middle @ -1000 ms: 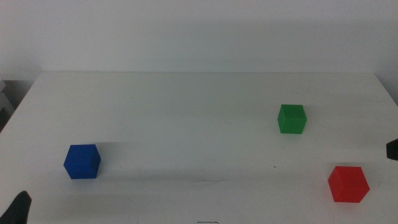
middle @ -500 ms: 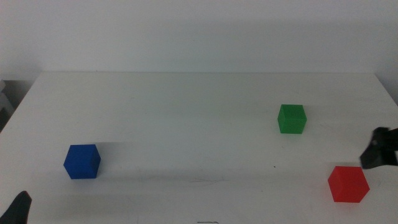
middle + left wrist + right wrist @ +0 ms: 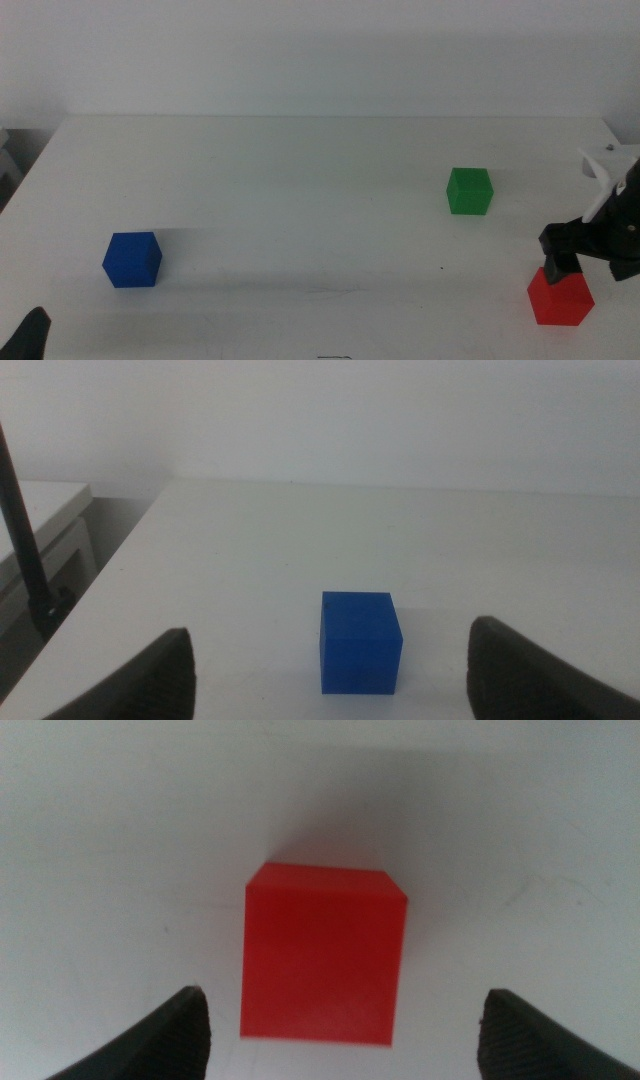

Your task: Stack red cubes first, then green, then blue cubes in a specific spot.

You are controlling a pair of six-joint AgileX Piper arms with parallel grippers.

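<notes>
The right gripper (image 3: 575, 262) covers the red cube's (image 3: 560, 297) upper back edge in the middle view, and its arm runs off the right edge. The left gripper (image 3: 30, 338) is cut off at the lower left corner, perhaps only one jaw tip showing.

blue cube (image 3: 132, 259) at 8 o'clock on tabletop (image 3: 300, 190). green cube (image 3: 469, 190) at 3 o'clock. red cube (image 3: 560, 296) at 4 o'clock, right gripper (image 3: 590, 262) directly over it. left gripper (image 3: 28, 340) near bottom edge, 7 o'clock.
</notes>
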